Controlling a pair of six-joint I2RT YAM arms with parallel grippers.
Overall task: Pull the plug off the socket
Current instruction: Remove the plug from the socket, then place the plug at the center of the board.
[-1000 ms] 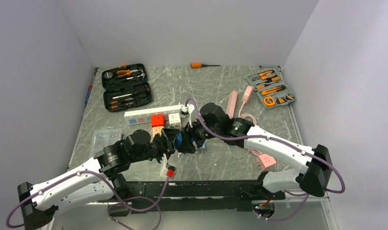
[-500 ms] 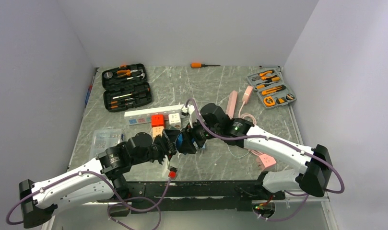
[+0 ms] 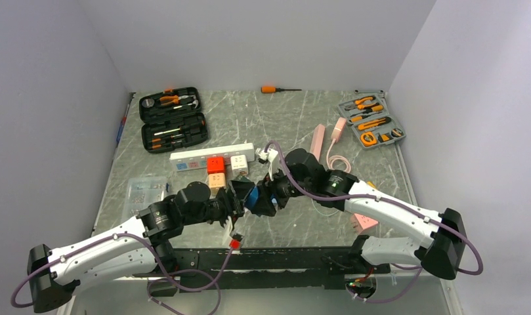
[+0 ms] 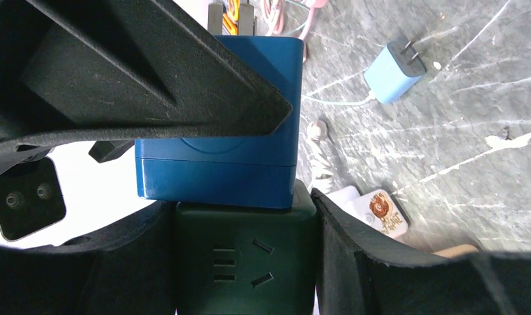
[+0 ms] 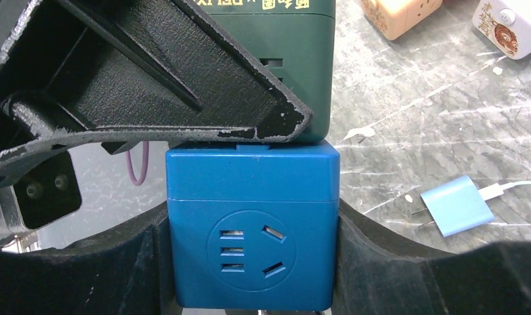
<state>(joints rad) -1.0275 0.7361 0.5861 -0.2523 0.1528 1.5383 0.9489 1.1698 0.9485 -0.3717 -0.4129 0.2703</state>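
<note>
Between the arms, the left end effector [image 4: 243, 279] is clamped on the green cube [image 4: 246, 239] and the right end effector [image 5: 253, 269] is clamped on the blue cube [image 5: 253, 197]. The cubes are held above the desk [image 3: 295, 118], flush with no gap. Grasp looks done, separation not yet, so the pull remains. Versus a second ago, both arms sit slightly further right and the cubes do too.

The plug [image 5: 253, 233] is showing bright blue against the dark green socket [image 4: 246, 262]. The desk [image 5: 433, 111] is showing grey marbling with white streaks, and a small charger [image 5: 458, 205] is lying pale blue, its cord [image 5: 502, 191] seemingly white.
</note>
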